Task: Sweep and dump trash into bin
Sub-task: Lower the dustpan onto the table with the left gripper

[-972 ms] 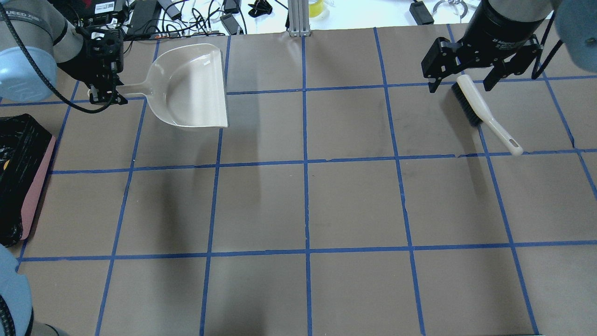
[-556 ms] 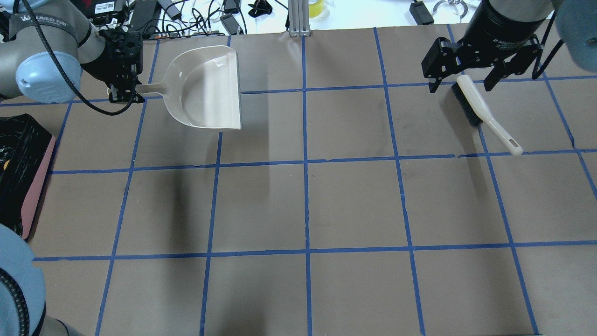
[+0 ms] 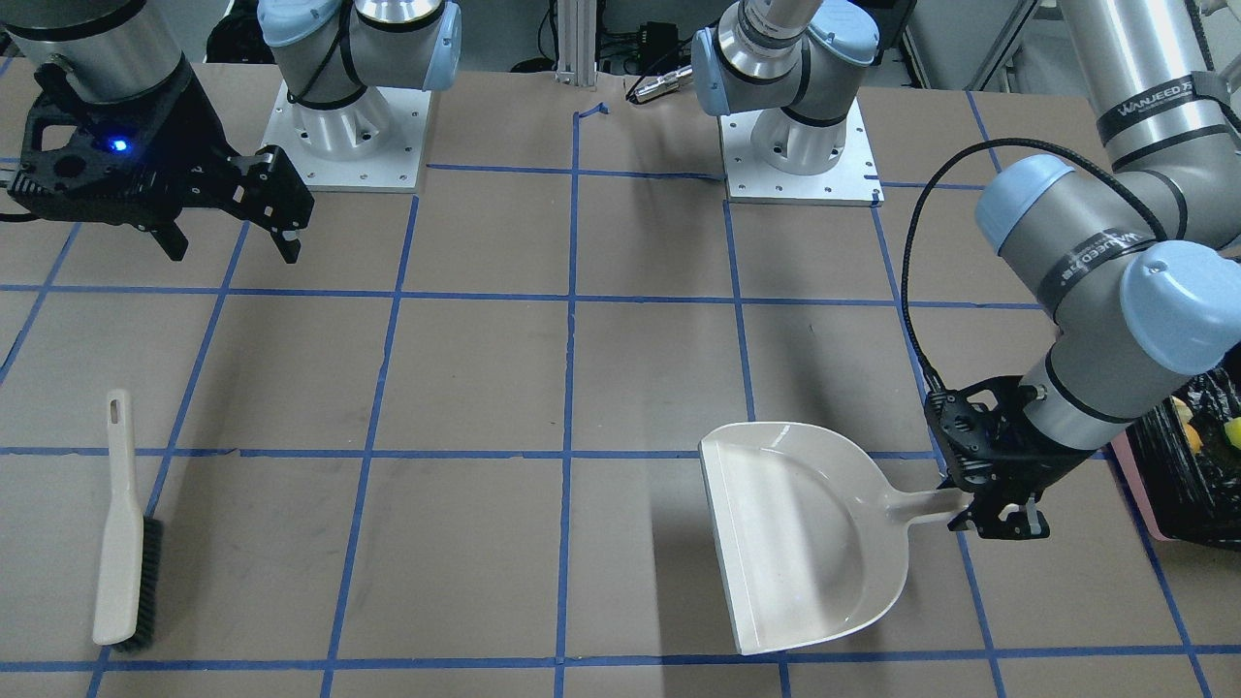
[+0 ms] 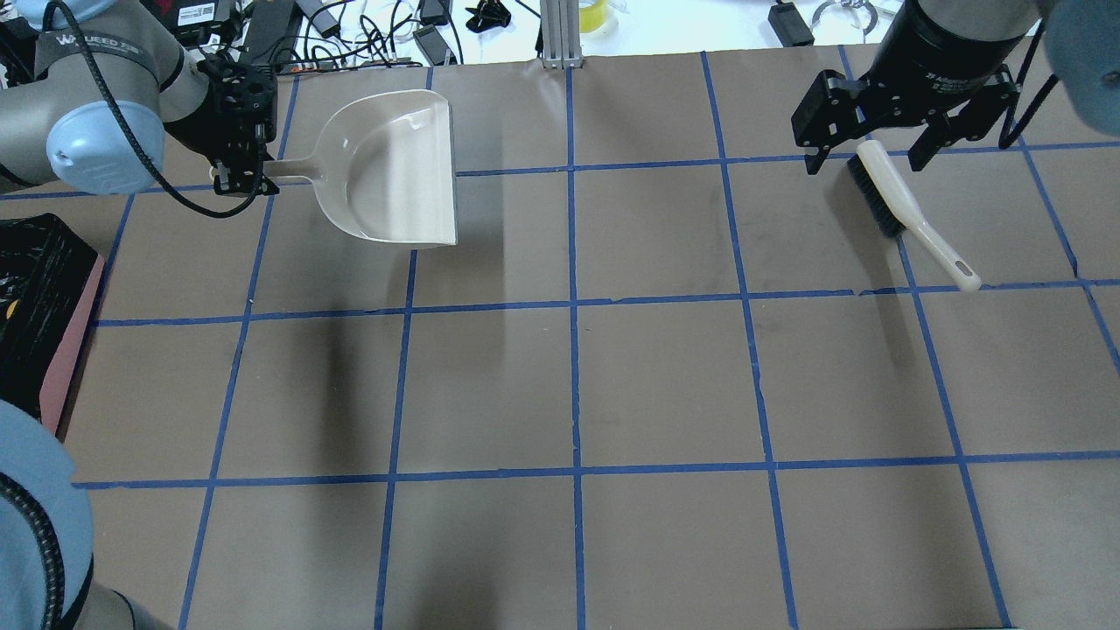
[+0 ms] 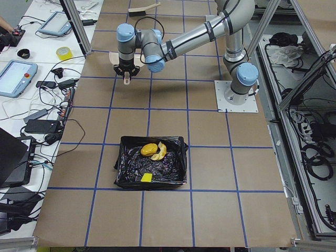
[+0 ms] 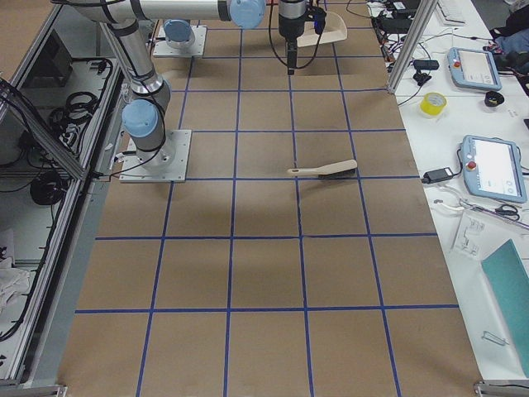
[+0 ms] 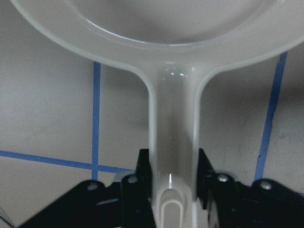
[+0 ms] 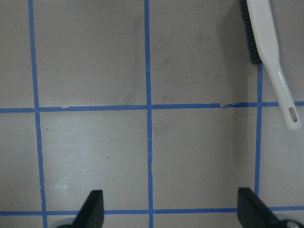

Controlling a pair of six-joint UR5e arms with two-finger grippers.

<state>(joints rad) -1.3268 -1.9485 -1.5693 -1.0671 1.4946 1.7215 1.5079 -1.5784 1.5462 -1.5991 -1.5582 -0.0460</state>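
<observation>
The trash lies inside the bin [image 5: 126, 157]: an orange oval [image 5: 148, 149], a pale crescent [image 5: 160, 152] and a yellow wedge [image 5: 147, 178] on the black liner. The bin [image 4: 74, 350] sits at the table's left edge in the overhead view. My left gripper [image 4: 241, 179] is shut on the handle of the empty beige dustpan [image 4: 394, 166], right of the bin; the left wrist view shows the fingers [image 7: 142, 166] clamping the handle. My right gripper [image 4: 864, 164] hangs open above the bristle end of the brush [image 4: 910, 214], which lies on the table.
Cables, power bricks and a yellow tape roll [image 4: 593, 13] crowd the white bench beyond the table's far edge. Both arm bases [image 3: 795, 145] stand on the robot's side. Brown table surface with blue tape grid lines [image 4: 573, 306] spans the middle.
My left gripper has carried the dustpan to the right, away from the bin. The right gripper and the brush have stayed where they were.
</observation>
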